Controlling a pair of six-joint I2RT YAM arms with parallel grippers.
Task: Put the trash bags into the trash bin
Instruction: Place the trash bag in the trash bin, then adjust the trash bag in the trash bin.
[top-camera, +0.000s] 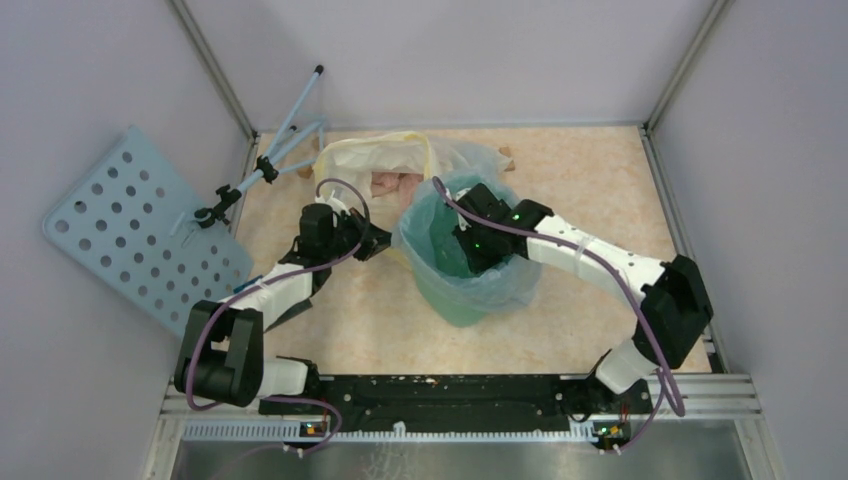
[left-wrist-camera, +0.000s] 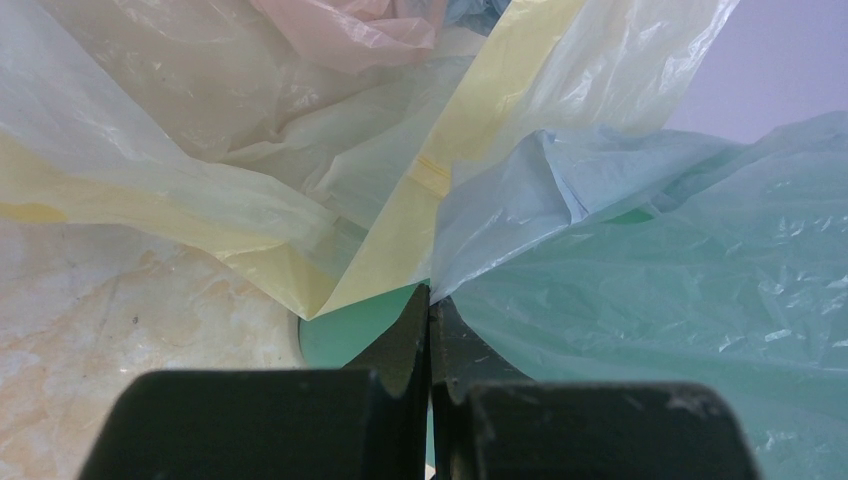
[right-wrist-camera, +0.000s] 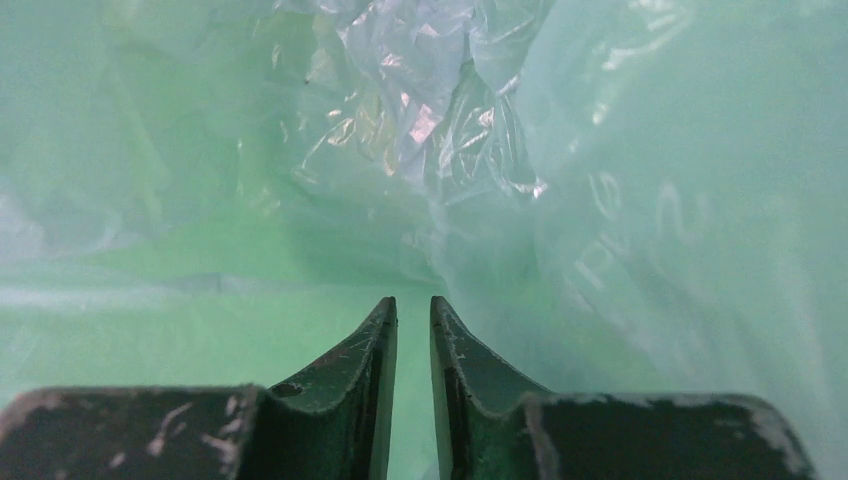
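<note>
The mint-green trash bin (top-camera: 458, 302) stands mid-table, and the pale-blue trash bag (top-camera: 512, 283) lines it and drapes over its rim. My left gripper (top-camera: 380, 243) is at the bin's left rim. In the left wrist view it (left-wrist-camera: 430, 296) is shut on a gathered edge of the pale-blue bag (left-wrist-camera: 650, 260), with the bin's wall (left-wrist-camera: 345, 338) just behind. My right gripper (top-camera: 470, 250) reaches down inside the bin. In the right wrist view it (right-wrist-camera: 412, 305) has a narrow gap between its jaws and holds nothing, with crinkled bag film (right-wrist-camera: 430, 90) ahead.
A whitish bag with a yellow rim (top-camera: 365, 158) lies behind the bin, touching it, and shows in the left wrist view (left-wrist-camera: 200, 150). A pale-blue perforated board (top-camera: 130, 230) leans at the left wall beside a thin blue-rod stand (top-camera: 285, 140).
</note>
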